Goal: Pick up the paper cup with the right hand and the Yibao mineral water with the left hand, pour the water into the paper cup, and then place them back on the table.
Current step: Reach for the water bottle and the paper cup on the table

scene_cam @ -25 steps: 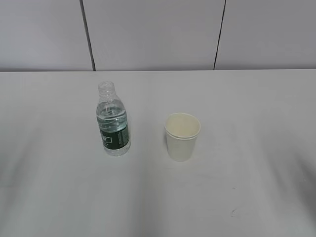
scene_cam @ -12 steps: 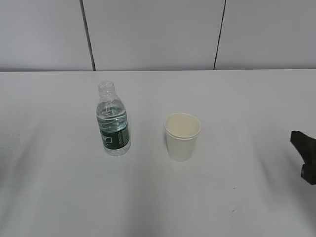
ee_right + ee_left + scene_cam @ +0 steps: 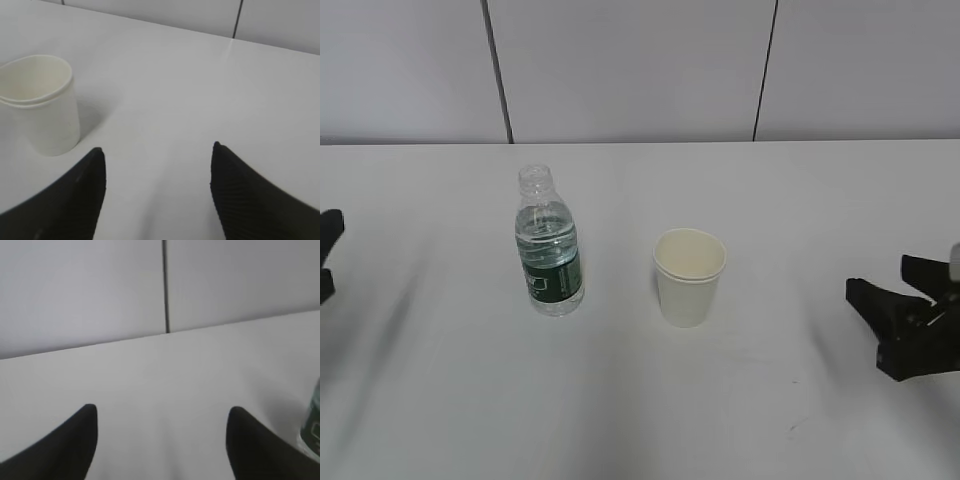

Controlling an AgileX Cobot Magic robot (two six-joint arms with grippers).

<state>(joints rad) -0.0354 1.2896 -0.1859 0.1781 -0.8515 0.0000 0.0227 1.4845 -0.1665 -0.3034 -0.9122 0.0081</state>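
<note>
The paper cup (image 3: 689, 276) stands upright and empty on the white table (image 3: 640, 400), right of centre; it also shows at the left of the right wrist view (image 3: 40, 105). The Yibao mineral water (image 3: 549, 245) stands upright to its left, uncapped, with water in it; only its edge shows in the left wrist view (image 3: 312, 427). My right gripper (image 3: 880, 285) is open and empty, well to the right of the cup (image 3: 157, 152). My left gripper (image 3: 328, 252) is at the far left edge, open and empty (image 3: 161, 412), apart from the bottle.
A pale wall with dark vertical seams (image 3: 497, 70) runs behind the table's far edge. Small dark specks (image 3: 792, 430) mark the table at the front right.
Both grippers have come into the exterior view: the right one moved further in from the right edge, the left one appeared at the left edge. Cup and bottle have not moved.
</note>
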